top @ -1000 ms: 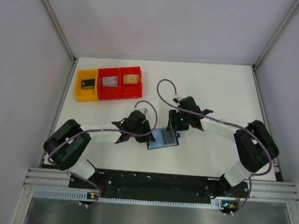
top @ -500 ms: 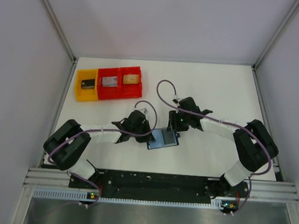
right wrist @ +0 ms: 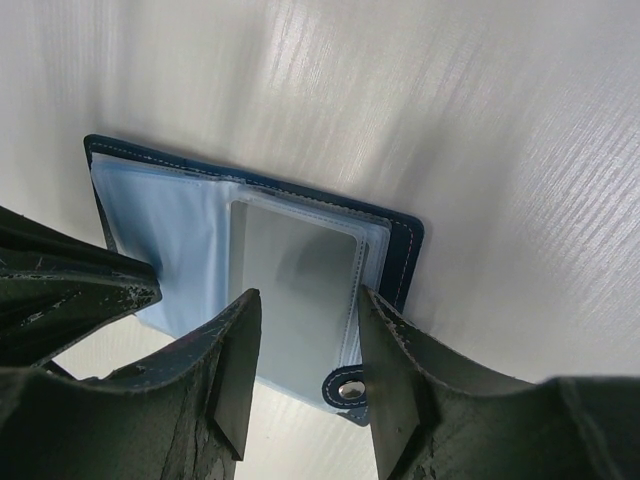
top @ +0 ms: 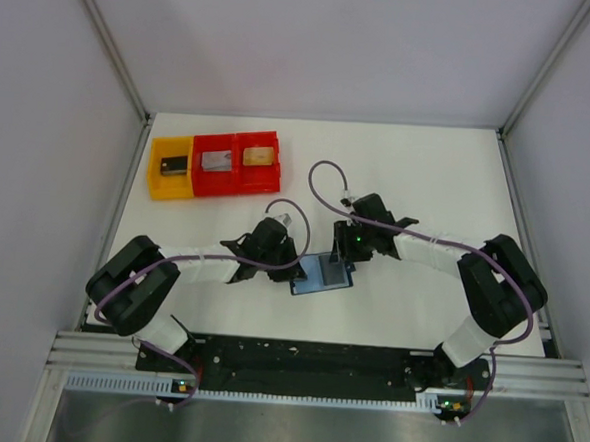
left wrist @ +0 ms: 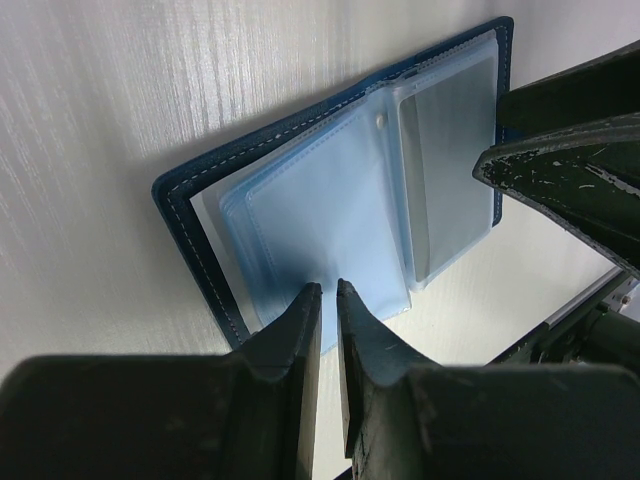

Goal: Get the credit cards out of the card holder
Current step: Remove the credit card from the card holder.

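Left pincer (left wrist: pixel 325 288) at glossy translucent-blue sleeve (left wrist: pixel 320 210) of stitched navy card holder (top: pixel 322 274).

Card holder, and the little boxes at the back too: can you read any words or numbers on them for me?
Card holder: no words or numbers show, only plain blue.
Grey card inside it: blank on the side that shows.
Things in the red bins and the yellow bin: too small to read.
So there is no text to quote.
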Robot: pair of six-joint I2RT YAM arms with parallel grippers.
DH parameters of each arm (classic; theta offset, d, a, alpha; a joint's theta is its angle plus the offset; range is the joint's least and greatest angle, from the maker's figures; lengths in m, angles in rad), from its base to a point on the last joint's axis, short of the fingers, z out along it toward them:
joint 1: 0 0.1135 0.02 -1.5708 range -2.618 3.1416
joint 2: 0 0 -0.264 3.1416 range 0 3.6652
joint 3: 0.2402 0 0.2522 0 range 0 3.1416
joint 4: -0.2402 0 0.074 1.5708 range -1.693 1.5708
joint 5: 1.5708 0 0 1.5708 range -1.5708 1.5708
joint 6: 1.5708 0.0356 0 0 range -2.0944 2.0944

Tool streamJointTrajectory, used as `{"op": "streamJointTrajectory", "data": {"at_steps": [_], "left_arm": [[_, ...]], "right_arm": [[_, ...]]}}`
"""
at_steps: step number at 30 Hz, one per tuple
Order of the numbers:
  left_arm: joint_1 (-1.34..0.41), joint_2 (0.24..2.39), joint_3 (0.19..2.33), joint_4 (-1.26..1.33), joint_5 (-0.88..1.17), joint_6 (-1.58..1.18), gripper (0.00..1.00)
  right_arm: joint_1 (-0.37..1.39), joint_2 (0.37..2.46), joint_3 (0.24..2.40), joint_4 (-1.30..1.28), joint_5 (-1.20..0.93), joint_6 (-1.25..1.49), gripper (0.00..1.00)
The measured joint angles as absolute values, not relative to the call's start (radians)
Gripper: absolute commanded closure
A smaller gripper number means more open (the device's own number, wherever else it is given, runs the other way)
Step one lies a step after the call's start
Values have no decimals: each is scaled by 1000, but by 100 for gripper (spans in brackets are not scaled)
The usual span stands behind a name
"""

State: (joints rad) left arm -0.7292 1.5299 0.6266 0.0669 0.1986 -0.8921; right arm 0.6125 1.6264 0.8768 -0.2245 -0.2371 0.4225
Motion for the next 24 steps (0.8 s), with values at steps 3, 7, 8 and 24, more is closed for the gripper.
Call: {"op": "streamJointTrajectory", "data": {"at_steps": [3,7,8,24], "left_arm": [[-729,1530,626,68,199,-892,83],[-729,1530,624,71,201,-892,83],[-729,1530,624,72,202,-892,83],[-729,1530,624,72,202,-892,83]], "right_arm": [[612,1626,877,-224,-237,422,57],[613,1626,877,-224,-238,423,57],[613,1626,877,-224,-238,422,57],[634,1605,883,-253,-257,423,59]]}}
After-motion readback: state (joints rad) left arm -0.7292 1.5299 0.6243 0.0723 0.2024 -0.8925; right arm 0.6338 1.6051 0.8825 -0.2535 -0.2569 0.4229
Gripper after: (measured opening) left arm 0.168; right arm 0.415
